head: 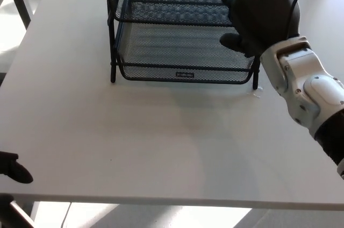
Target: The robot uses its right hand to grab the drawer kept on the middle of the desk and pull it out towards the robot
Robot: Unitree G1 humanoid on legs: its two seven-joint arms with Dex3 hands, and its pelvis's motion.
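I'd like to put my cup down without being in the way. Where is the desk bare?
The desk is bare from the mesh tray's front rim to the near edge, and along the tray's left side. It is crowded at the tray's right corner, where the right hand hovers.

A single head view looks down and forward from above the near edge of the white worktop (161, 147); the far edge is cut off at the top; the black mesh drawer rack (183, 40) sits high in frame; the right hand (258, 15) enters close from the right; floor shows at left.
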